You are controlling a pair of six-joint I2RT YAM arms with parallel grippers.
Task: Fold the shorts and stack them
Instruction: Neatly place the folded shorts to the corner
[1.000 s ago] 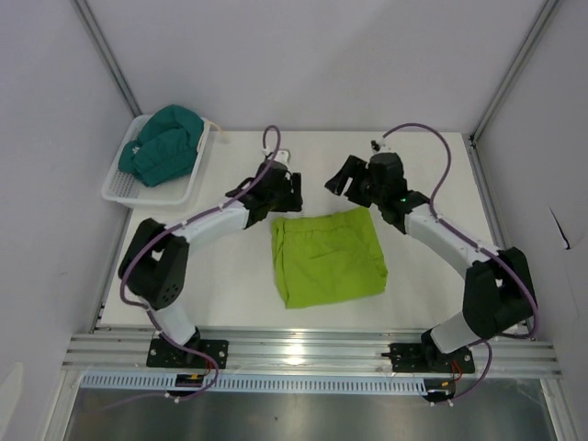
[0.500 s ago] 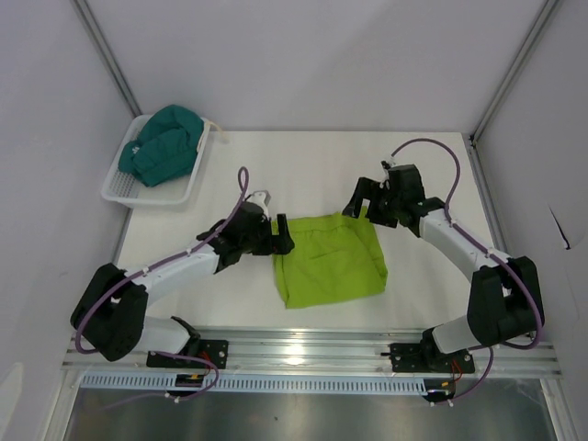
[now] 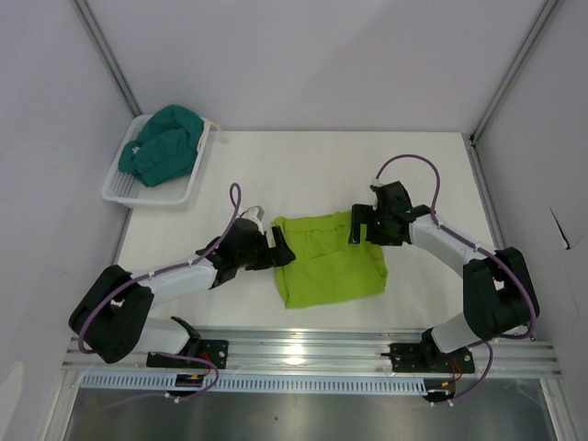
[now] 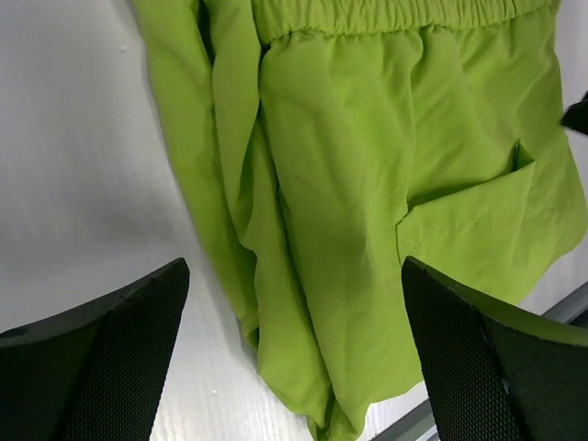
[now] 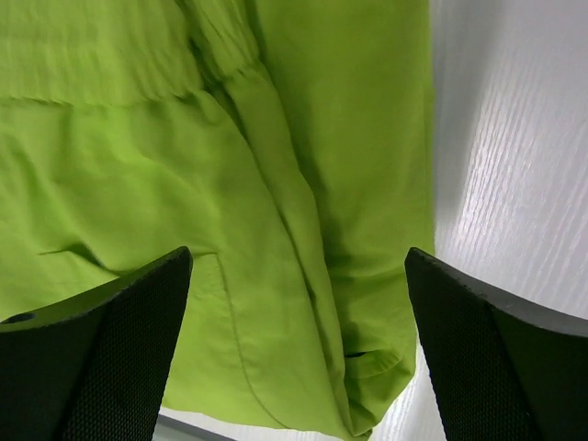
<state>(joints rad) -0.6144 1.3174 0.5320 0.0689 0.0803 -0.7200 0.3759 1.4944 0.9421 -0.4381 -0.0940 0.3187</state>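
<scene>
Desk [image 3: 322, 165]: upper centre lying open. Obstacles: basket [image 3: 124, 188] sitting upper left; lime shorts [image 3: 331, 262] occupying centre, left pincer [image 3: 283, 250] and right pincer [image 3: 357, 226] crowding its upper corners.

lime green shorts [image 4: 367, 184] flat on white table [image 4: 73, 184], left pincer [image 4: 294, 367] spread wide above

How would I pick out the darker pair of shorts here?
Look to the far left corner of the white table, where a white mesh basket sits. The dark teal shorts lie bunched inside it, unlike the lime green shorts spread flat mid-table.
</scene>
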